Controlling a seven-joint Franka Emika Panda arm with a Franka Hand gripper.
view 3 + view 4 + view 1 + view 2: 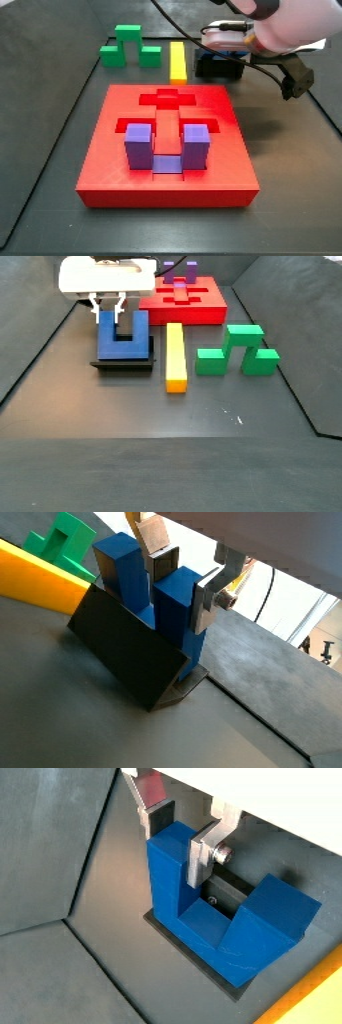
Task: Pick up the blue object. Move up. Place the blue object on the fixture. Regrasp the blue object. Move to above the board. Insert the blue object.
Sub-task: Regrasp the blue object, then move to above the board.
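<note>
The blue object [123, 572] [247, 918] [123, 341] stands upright, prongs up, in the black fixture [127, 652] [123, 362]. My gripper [183, 602] [179, 860] [114, 308] hangs tilted over it, at the back of the floor in a side view [225, 40]. Its two silver fingers [207, 602] sit on either side of one prong, one of them between the two prongs, with no gap showing in both wrist views. The red board [107, 150] [207, 311] lies apart from the fixture, its cross-shaped recess unfilled.
A purple U-shaped block [167, 145] sits in a recess of the board. A yellow bar [175, 356] [178, 60] lies next to the fixture, and a green stepped block [238, 351] [127, 45] beyond the bar. Sloping dark walls bound the floor.
</note>
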